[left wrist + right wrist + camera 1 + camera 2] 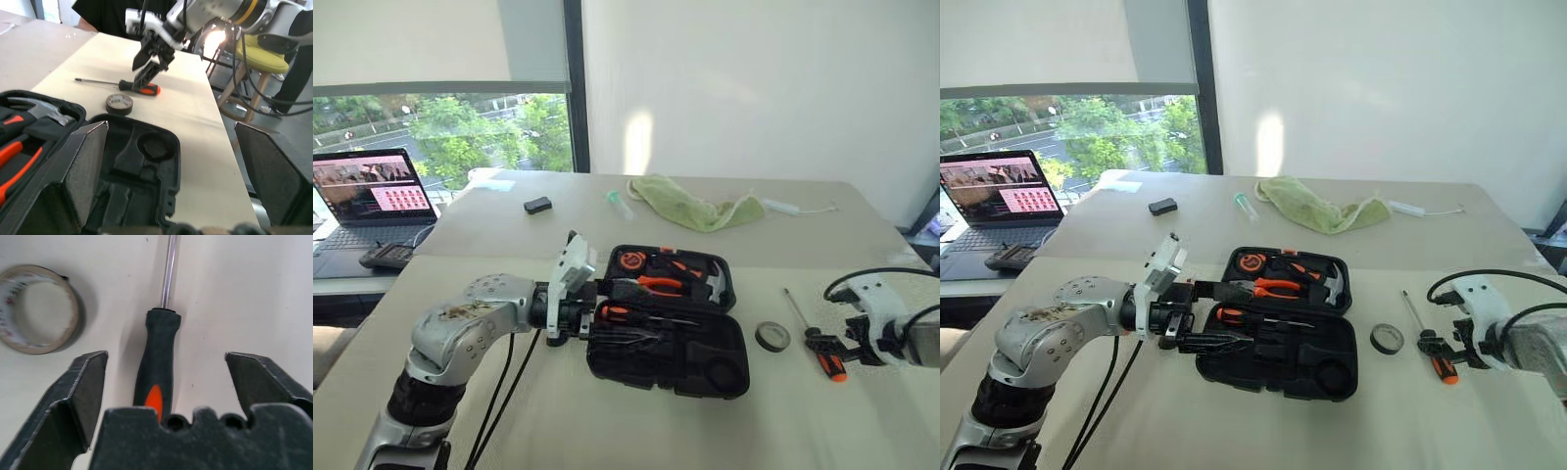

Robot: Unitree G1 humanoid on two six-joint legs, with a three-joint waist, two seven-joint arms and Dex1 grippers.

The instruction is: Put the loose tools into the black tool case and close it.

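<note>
Black plastic, the case [671,323] is seen open on the table [607,411] from the head, the left gripper [592,328] spread at its near-left edge, while the left wrist frames empty slots and the right wrist finds spread fingers [80,391] straddling the screwdriver [156,367] beside the tape [36,308], apparently for pickup.

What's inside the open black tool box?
Inside the black tool case: orange-handled pliers, a small hammer and a screwdriver. The near half has empty slots. The left gripper covers its left edge.
</note>
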